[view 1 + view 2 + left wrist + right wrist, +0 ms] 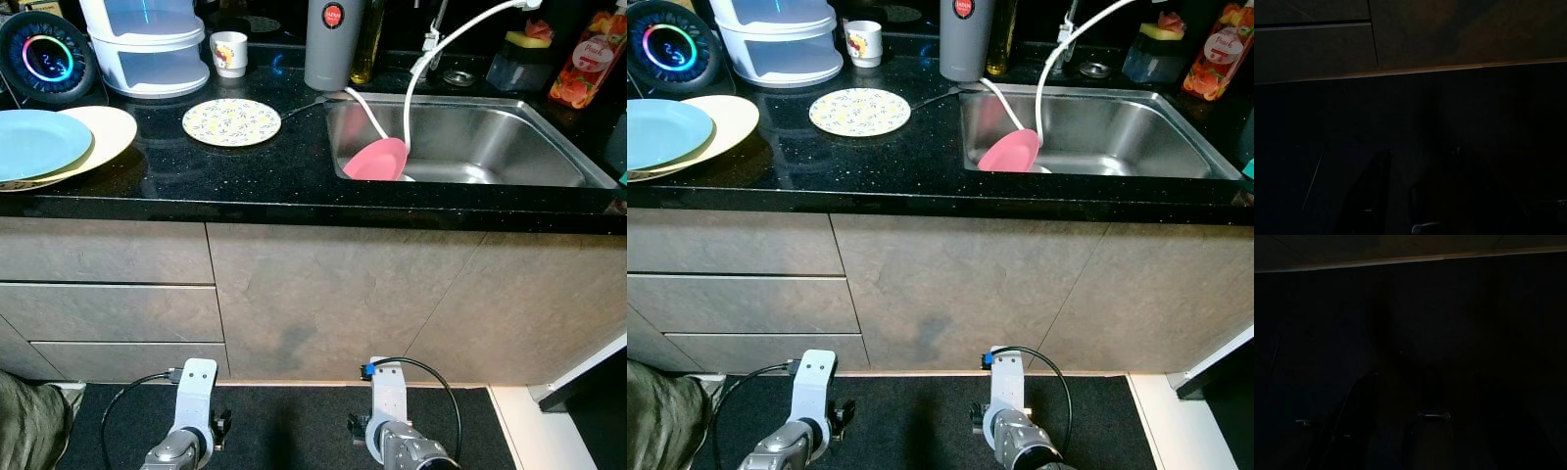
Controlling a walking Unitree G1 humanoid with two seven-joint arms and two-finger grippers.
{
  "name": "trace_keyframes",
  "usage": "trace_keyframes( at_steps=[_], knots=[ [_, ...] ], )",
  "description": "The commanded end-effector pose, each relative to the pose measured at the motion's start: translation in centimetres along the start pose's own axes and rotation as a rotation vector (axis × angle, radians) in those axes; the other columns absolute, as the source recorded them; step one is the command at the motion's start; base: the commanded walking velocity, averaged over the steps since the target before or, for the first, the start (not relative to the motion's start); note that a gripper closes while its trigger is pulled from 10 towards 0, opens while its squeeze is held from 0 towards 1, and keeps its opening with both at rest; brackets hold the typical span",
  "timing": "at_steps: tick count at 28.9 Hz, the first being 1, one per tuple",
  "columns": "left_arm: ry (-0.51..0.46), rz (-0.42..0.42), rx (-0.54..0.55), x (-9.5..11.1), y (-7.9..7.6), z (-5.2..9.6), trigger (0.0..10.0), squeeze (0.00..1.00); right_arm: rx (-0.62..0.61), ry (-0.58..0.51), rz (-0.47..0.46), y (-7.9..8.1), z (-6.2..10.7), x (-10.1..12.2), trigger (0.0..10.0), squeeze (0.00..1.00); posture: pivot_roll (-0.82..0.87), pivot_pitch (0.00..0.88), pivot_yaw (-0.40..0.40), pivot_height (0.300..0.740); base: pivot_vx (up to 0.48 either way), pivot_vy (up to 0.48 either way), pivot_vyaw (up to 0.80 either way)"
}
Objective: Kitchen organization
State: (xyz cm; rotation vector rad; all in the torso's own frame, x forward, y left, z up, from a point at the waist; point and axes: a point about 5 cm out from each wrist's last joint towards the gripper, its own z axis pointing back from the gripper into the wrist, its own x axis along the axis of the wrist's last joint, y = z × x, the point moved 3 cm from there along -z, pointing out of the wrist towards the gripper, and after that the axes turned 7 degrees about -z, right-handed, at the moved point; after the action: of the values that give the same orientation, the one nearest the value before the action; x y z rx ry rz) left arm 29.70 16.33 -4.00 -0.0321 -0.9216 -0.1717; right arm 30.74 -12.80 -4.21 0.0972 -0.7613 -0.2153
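Note:
A black counter (176,181) lies ahead and above my arms. On its left end a light blue plate (34,142) rests on a cream plate (110,132). A floral plate (232,121) lies flat near the middle. A pink plate (377,160) leans in the left corner of the steel sink (490,147). A white printed mug (229,53) and a grey flask (333,44) stand at the back. My left arm (191,411) and right arm (392,421) hang idle low before the cabinet. Both wrist views are very dark, facing the floor mat and cabinet base.
A white stacked container (147,44) and a round lit display (46,59) stand at back left. A white faucet hose (431,59) arcs over the sink, with an oil bottle (369,44), sponge holder (524,54) and juice bottle (588,59) behind. Drawers (108,284) sit below left. Olive cloth (29,426) shows at lower left.

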Motion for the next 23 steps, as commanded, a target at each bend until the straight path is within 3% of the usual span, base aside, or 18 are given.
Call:
trace_keyframes(
  at_steps=[1,11,23],
  knots=[
    [0.041,-0.012,-0.010,-1.26,-0.31,0.18,10.0,0.00,-0.003,0.007,-0.040,-0.31,0.04,-0.73,10.0,0.00,0.02,0.151,-0.026,0.740,0.000,0.000,0.00],
    [0.043,-0.012,-0.013,-1.33,-0.31,0.20,10.0,0.00,-0.010,0.001,-0.090,-0.57,0.05,-0.74,10.0,0.00,0.02,0.152,-0.024,0.740,0.000,0.000,0.00],
    [0.042,-0.009,-0.010,-1.30,-0.29,0.19,10.0,0.00,-0.015,0.019,-0.028,-0.50,0.04,-0.94,10.0,0.00,0.02,0.156,-0.026,0.740,0.000,0.000,0.00]
  ],
)
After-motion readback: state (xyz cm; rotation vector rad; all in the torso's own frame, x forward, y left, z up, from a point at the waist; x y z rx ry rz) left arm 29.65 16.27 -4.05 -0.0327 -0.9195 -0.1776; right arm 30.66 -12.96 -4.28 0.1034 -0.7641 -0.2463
